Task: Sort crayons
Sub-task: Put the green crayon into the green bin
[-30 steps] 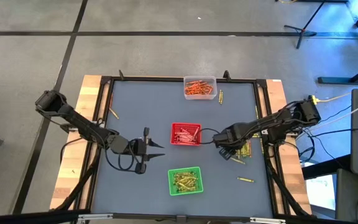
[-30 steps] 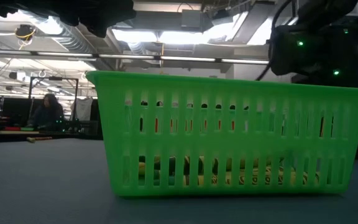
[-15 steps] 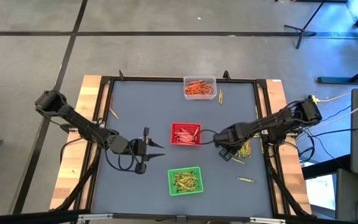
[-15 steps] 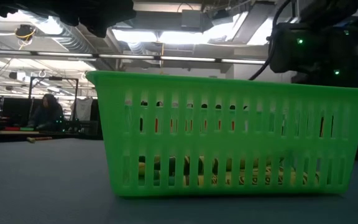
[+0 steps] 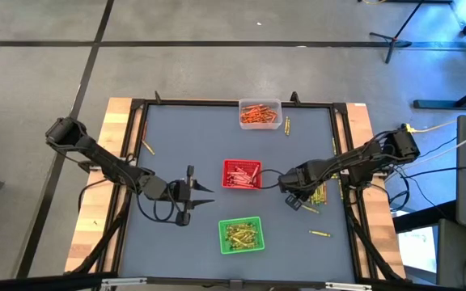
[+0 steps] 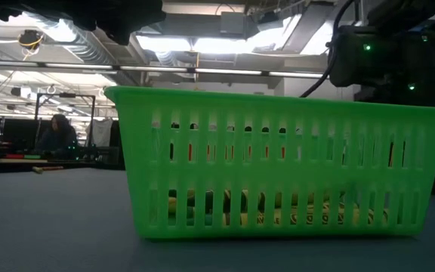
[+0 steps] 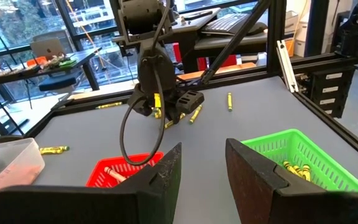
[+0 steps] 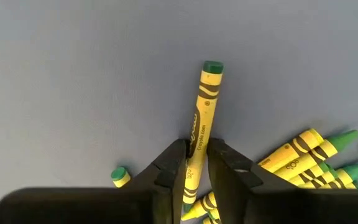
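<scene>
My right gripper (image 8: 196, 163) points down at the grey table, right of the red tray (image 5: 242, 174), and is shut on one yellow-green crayon (image 8: 202, 112). Several more yellow-green crayons (image 8: 306, 160) lie in a heap close beside it, and a short stub (image 8: 120, 176) lies on the other side. My left gripper (image 7: 202, 167) hovers left of the red tray, open, with nothing between its fingers. The green tray (image 5: 241, 234) holds yellow-green crayons, the red tray holds pale pink ones, and the clear tray (image 5: 260, 113) holds orange ones. My right gripper pinches the crayon between its two fingers, on the paper-wrapped shaft (image 8: 195, 138) about midway along. The fingers come from above, pointing down, and lie across the crayon. The crayon stays level; I cannot tell whether it rests on the table or is lifted.
Crayons lie loose on the table: one (image 5: 319, 234) near the right front, one (image 5: 147, 148) at the left edge, two (image 5: 287, 125) beside the clear tray. In the low view the green tray (image 6: 278, 166) fills most of the picture. A black frame (image 5: 342, 162) rims the table.
</scene>
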You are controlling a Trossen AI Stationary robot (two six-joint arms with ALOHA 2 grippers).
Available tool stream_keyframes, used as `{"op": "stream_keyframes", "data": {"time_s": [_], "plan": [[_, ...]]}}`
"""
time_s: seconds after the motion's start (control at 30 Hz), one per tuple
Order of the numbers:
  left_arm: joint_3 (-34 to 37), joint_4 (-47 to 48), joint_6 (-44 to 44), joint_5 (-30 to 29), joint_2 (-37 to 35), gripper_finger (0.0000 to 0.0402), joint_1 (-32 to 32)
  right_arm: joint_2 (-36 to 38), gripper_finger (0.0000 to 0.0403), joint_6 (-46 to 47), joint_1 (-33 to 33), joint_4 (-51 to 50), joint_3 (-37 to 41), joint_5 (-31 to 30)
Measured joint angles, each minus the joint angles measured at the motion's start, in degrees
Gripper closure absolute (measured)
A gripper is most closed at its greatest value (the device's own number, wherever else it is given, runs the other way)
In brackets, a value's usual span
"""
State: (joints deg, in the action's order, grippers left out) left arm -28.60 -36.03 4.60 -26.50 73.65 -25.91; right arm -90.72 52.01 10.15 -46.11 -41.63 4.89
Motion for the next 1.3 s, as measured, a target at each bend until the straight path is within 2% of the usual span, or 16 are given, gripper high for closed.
{"op": "stream_keyframes", "data": {"time_s": [0.23, 0.43, 0.53, 0.63, 0.9, 1.07, 1.3], "plan": [[0.00, -0.48, 0.02, 0.00, 0.00, 0.0292, 0.00, 0.00, 0.0358, -1.80, 0.00, 0.17, 0.02, -0.22], [0.00, -0.48, 0.02, 0.00, 0.00, 0.0292, 0.01, -0.16, 0.0389, -7.60, 0.00, -1.19, -1.00, -1.07], [0.00, -0.48, 0.02, 0.00, 0.00, 0.0292, 0.00, -0.52, 0.0390, -11.58, 0.04, -4.28, -4.12, -2.46], [0.00, -0.64, 0.04, -0.02, 0.00, 0.0292, 0.00, -0.75, 0.0384, -15.11, -0.11, -5.93, -8.79, -6.43], [0.02, -0.66, 0.04, 0.72, 0.00, 0.0292, 0.02, -0.46, 0.0386, -23.31, 1.74, -6.04, -22.01, -8.29], [0.02, -0.64, 0.04, 0.87, 0.00, 0.0292, 0.02, -0.39, 0.0383, -29.68, 6.32, 4.15, -26.77, -8.40], [0.02, -0.66, 0.04, 0.90, 0.00, 0.0292, 0.02, -1.36, 0.0382, -31.73, 11.43, 21.52, -26.97, -7.60]]}}
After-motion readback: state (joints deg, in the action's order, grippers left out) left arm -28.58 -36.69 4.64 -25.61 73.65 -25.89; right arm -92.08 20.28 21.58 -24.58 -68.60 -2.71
